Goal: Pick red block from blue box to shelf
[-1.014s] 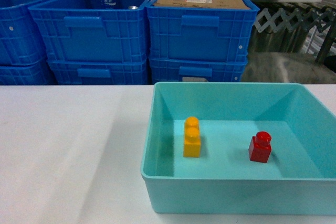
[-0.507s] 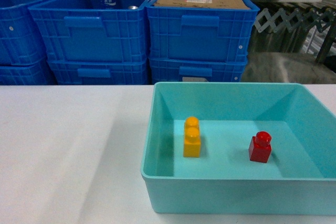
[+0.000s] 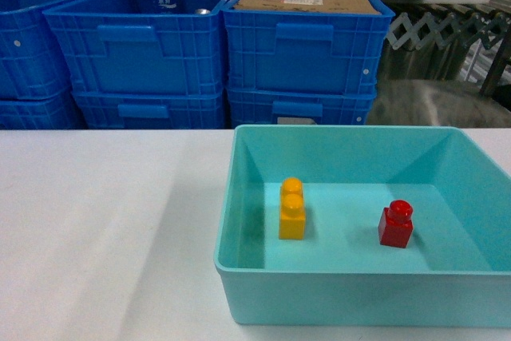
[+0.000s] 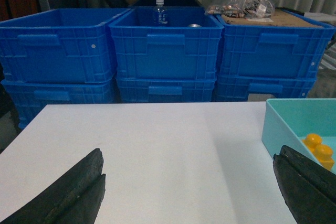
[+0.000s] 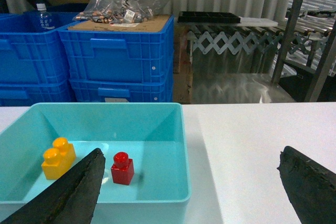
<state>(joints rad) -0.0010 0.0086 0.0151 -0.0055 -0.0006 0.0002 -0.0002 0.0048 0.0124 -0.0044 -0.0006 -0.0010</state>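
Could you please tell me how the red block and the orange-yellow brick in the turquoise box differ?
The red block is a short cube with one stud; the orange-yellow brick is longer, with two studs. The red block sits right in the blue box, the orange-yellow brick left. Both stand upright, untouched.

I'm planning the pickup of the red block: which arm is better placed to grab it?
Right, probably. The red block stands in the right half of the blue box, and the open right gripper already looks into it. The left gripper hangs over bare table beside the box.
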